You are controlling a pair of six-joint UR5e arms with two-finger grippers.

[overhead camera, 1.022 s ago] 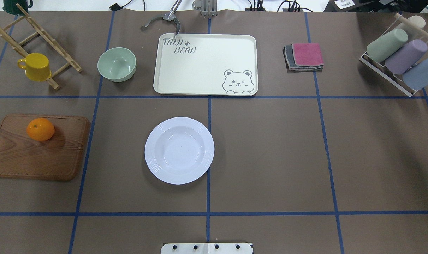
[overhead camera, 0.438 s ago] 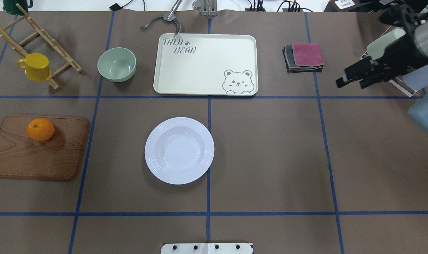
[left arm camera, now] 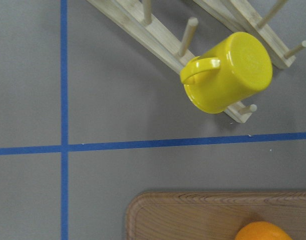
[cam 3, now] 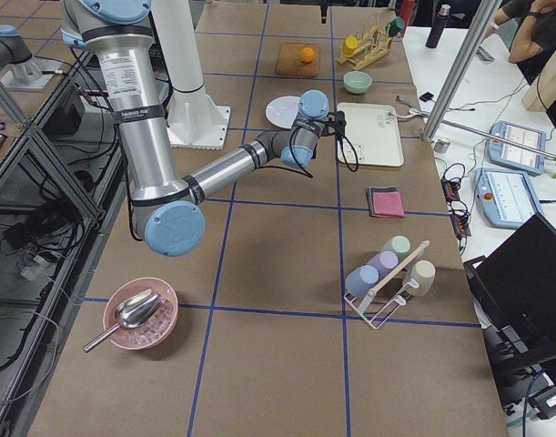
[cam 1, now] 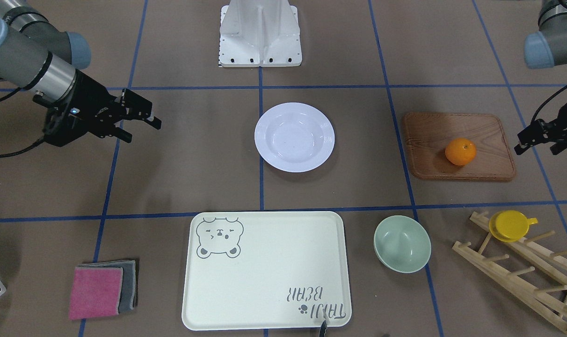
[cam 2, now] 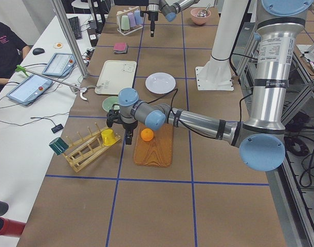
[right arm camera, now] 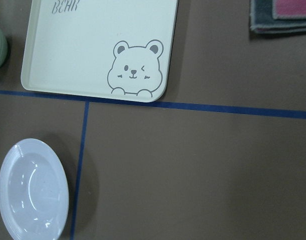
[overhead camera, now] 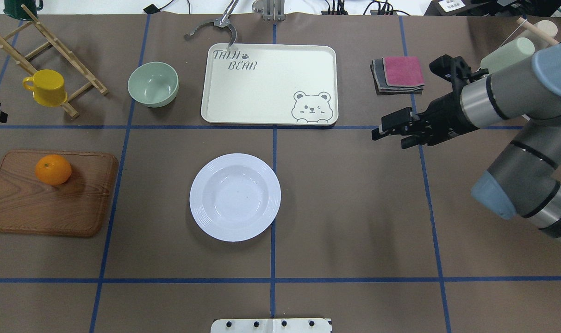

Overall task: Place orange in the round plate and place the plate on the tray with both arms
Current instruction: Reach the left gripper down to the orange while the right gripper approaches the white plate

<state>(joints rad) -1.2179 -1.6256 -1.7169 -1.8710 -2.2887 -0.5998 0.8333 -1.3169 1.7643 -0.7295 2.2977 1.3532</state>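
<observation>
Left gripper (cam 1: 534,150) released, empty, just outboard of brown wooden board (cam 1: 433,135). Small round orange fruit (cam 1: 460,151) on board, inward from it toward middle of desk (cam 1: 185,173). Right gripper (overhead camera: 389,141) released, well apart.

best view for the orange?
Overhead exterior: the orange shows whole and unobstructed on the wooden board. Front-facing also shows it whole; side views tiny; left wrist crops it at the frame edge; right wrist misses it.

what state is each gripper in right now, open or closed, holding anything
Left gripper: open, holding nothing; the orange lies on the wooden board.
Right gripper: open, holding nothing.
</observation>
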